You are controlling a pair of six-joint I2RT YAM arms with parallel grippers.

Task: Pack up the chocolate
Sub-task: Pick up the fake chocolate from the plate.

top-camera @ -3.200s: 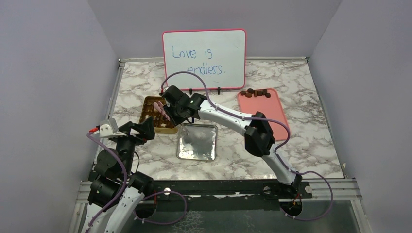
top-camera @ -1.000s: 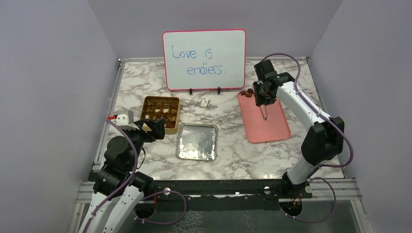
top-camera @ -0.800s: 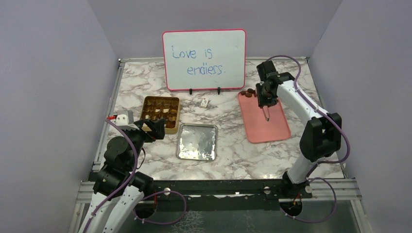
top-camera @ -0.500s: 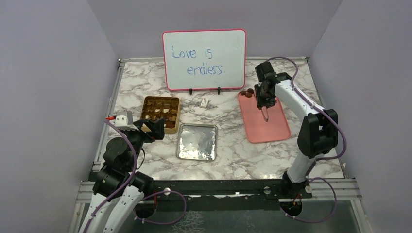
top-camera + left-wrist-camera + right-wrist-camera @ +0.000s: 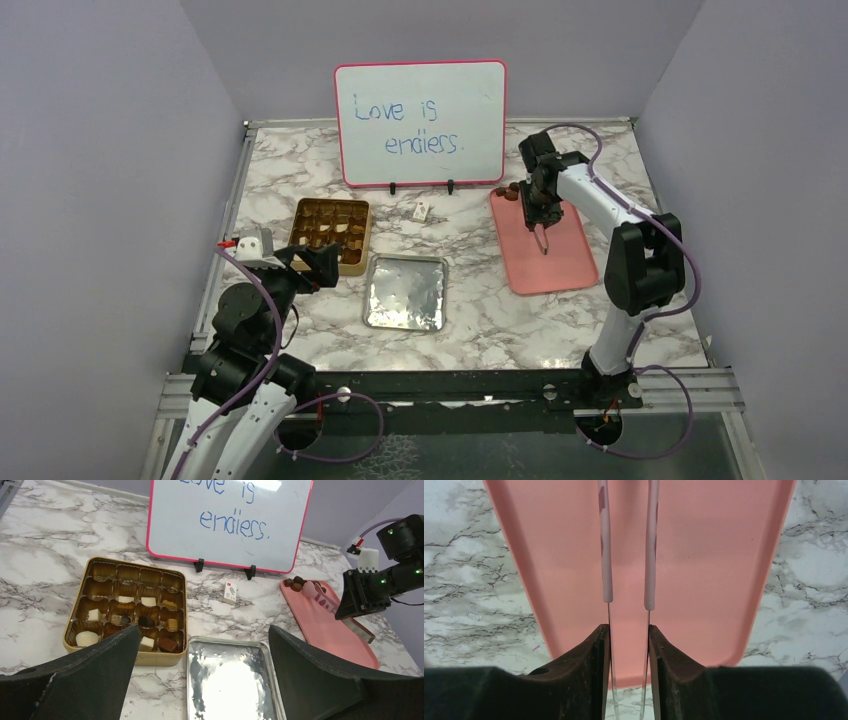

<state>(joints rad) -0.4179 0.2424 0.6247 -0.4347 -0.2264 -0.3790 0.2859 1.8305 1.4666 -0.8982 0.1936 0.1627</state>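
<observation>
Risks first. The right pincer [image 5: 628,635] is clamped on the metal stems of the tongs [image 5: 605,555], low on the handle, and the two blades run parallel with a gap between them. With a grip that far back the tongs could twist or slide when squeezed, and a small round piece could squirt out sideways. The loose chocolate [image 5: 296,583] is bunched at the far end of the pink tray [image 5: 560,265], close to the rim, so a clumsy poke may shove pieces off onto the bench [image 5: 470,330]. The carry to the gold tin [image 5: 67,640] crosses the whole bench, so a weak pinch means a drop on the way. The cells are small and several are already filled, so a bad aim would stack one piece on another.

Pose: the right arm reaches out over the tray, wrist pitched down, tongs pointing back along it. I can't tell whether the tips are carrying anything. The left pincer [image 5: 315,262] is wide open and empty, hanging just near of the tin, arm folded close.
</observation>
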